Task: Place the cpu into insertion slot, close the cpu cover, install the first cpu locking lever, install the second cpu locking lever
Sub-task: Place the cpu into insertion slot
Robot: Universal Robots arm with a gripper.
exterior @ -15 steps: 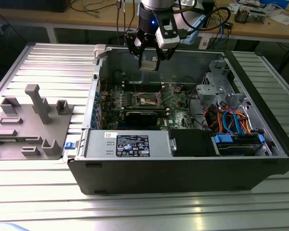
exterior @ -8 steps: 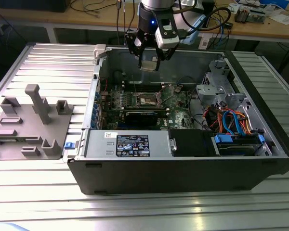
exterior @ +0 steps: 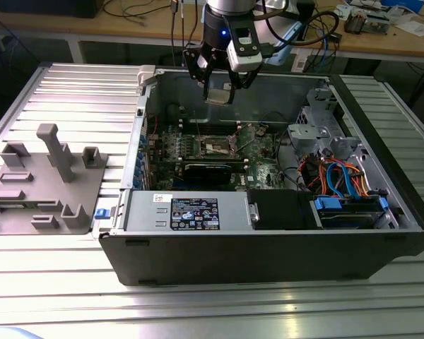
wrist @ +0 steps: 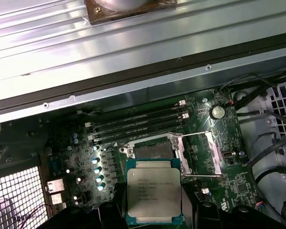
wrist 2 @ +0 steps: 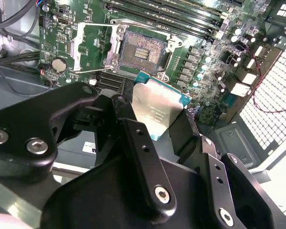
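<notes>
1. The computer case [exterior: 268, 263] lies open on the table [exterior: 198, 311]. A fixture block [exterior: 49, 185] sits on the table just beside it, on the exterior view's left.
2. Inside the case, the circuit board [exterior: 261, 152] lies at the far side and the power supply box [exterior: 191, 212] along the near wall. The drive cage [exterior: 318, 134] is on the exterior view's right.
3. The insertion slot [exterior: 218, 146] is set in the board, with the black card [exterior: 208, 171] between it and the power supply box.
4. The cpu cover [wrist 2: 77, 47] lies folded back beside the slot.
5. The cpu [exterior: 219, 95], clamped in the gripper [exterior: 219, 85], hangs above the board, apart from the slot.
</notes>
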